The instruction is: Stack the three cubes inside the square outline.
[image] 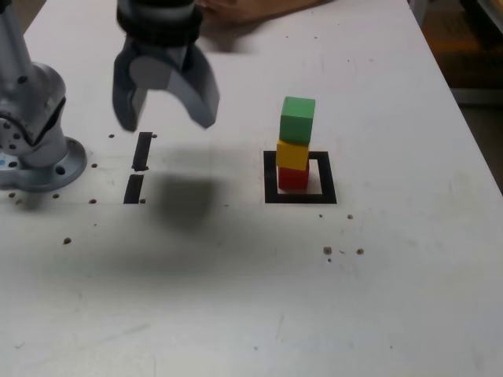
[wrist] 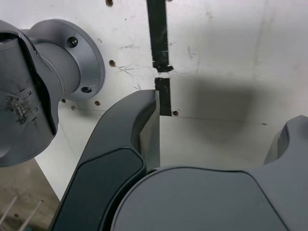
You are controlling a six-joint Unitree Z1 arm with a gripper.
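Stacking is judged to be complete: the red cube (image: 293,178) is placed inside the square outline (image: 330,179), the yellow cube (image: 292,155) is carried on it, and the green cube (image: 297,120) is set on top. The fingers of the gripper (image: 167,123) are spread apart and released; nothing is grasped between them. The gripper is positioned well clear of the stack, towards the exterior view's left.

CAUTION: The stack could be toppled if the gripper were swung back across it at cube height. The green cube could be dislodged by a bump to the table (image: 377,290), since it appears to be seated slightly off line. If the lowest cube were nudged, its footprint could be shifted onto the tape, as it is located nearer the outline's side at the exterior view's left.

No walled container is seen. Only a flat boundary is provided by the outline, in which the red cube is enclosed; no sideways support is given.
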